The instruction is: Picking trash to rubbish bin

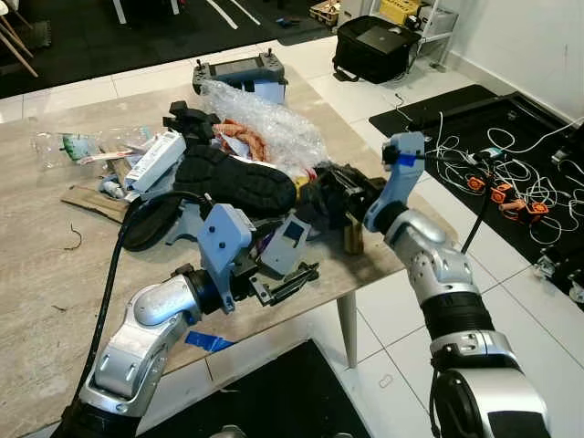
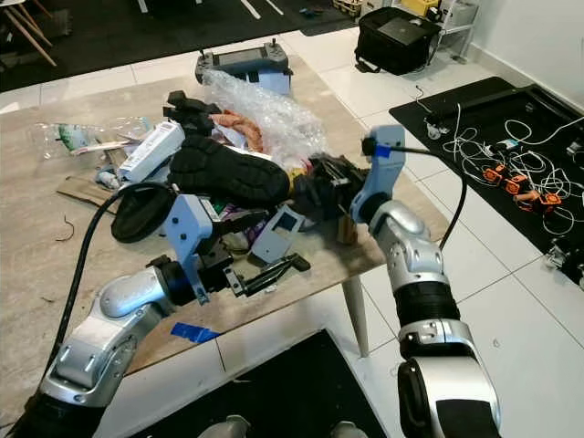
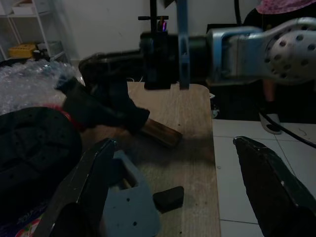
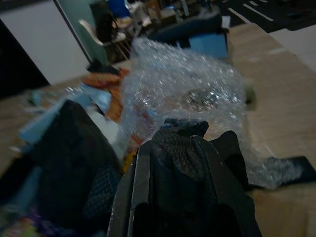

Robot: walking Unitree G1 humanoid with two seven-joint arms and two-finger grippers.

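Right hand point(image 4: 185, 163) is clamped on a black fabric scrap point(image 4: 183, 148) beside the bubble wrap point(image 1: 265, 119); left hand point(image 1: 290, 278), fingers apart, hovers nearby.

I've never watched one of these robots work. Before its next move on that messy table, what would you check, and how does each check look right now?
1. Right gripper has hold of something: ok, its fingers are closed on a black crumpled item.
2. Left gripper is free: ok, open and holding nothing, near the table edge.
3. Held item is free of the pile: cannot tell, it sits close against the black shoe and bubble wrap.
4. Rubbish bin located: cannot tell.
5. Arms are apart from each other: ok.
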